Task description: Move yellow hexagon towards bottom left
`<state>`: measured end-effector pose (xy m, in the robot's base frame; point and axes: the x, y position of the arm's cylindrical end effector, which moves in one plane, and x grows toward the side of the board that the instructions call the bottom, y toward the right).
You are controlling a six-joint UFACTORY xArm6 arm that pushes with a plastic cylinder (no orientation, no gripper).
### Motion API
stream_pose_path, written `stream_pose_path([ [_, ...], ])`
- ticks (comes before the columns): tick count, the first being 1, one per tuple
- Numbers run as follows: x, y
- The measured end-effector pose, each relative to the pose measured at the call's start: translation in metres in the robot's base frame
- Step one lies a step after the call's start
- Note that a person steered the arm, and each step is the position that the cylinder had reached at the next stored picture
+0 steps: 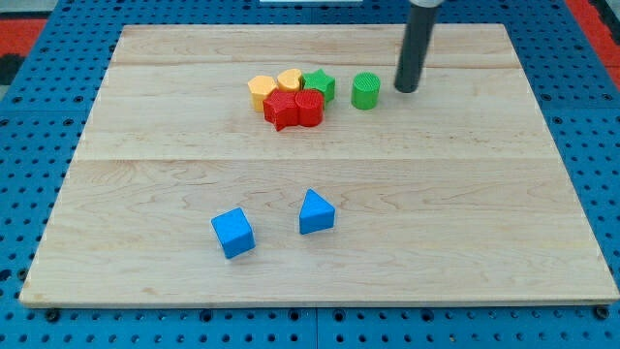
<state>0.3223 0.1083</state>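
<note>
The yellow hexagon (pixel 262 88) lies at the left end of a tight cluster in the upper middle of the wooden board (pixel 136 194). Beside it are a yellow heart-like block (pixel 289 79), a green star (pixel 319 83), a red star (pixel 282 110) and a red cylinder-like block (pixel 309 105). A green cylinder (pixel 365 90) stands just right of the cluster. My tip (pixel 406 89) rests on the board right of the green cylinder, apart from it, and well right of the yellow hexagon.
A blue cube (pixel 232 233) and a blue triangular block (pixel 316 212) lie in the lower middle of the board. Blue pegboard (pixel 39 116) surrounds the board on all sides.
</note>
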Motion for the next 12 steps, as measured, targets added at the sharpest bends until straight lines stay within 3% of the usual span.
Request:
stream_pose_path([
  [2, -0.010, -0.064],
  [3, -0.066, -0.081],
  [6, -0.008, -0.199],
  [7, -0.027, -0.194],
  [8, -0.053, -0.153],
  [9, -0.029, -0.121],
  [11, 0.024, -0.185],
  [12, 0.050, -0.184],
])
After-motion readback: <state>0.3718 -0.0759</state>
